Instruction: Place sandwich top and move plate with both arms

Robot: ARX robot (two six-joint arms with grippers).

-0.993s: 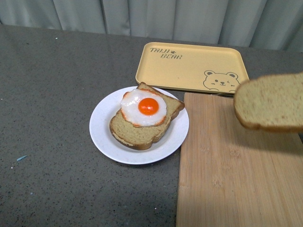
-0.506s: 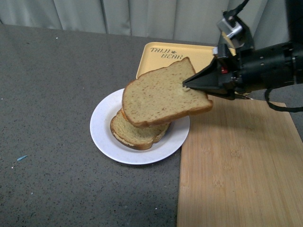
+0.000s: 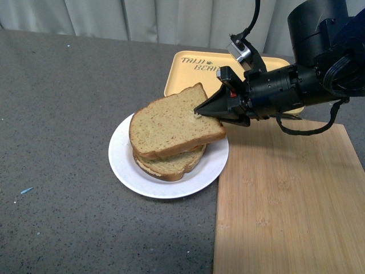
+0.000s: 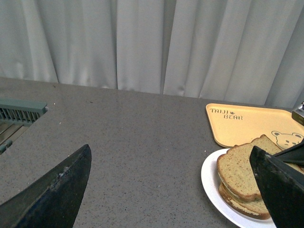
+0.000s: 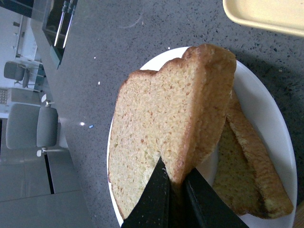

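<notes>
The sandwich top (image 3: 171, 127) is a tan speckled bread slice lying slightly tilted over the lower slice (image 3: 171, 164) on the white plate (image 3: 125, 165); the egg is hidden under it. My right gripper (image 3: 201, 112) is shut on the top slice's right edge, reaching in from the right. In the right wrist view its fingers (image 5: 156, 192) pinch the slice (image 5: 156, 123) above the plate (image 5: 266, 118). My left gripper (image 4: 171, 183) is open and empty above bare table, left of the plate (image 4: 211, 183) and slices (image 4: 240, 168); it is out of the front view.
A yellow bear tray (image 3: 194, 80) lies behind the plate. A wooden cutting board (image 3: 285, 200) lies right of the plate, touching its rim. Grey table (image 3: 57, 114) stretches to the left. Curtains hang behind.
My right arm carried the sandwich top from the right side leftwards and down over the egg slice; it now rests on the stack and covers the egg.
</notes>
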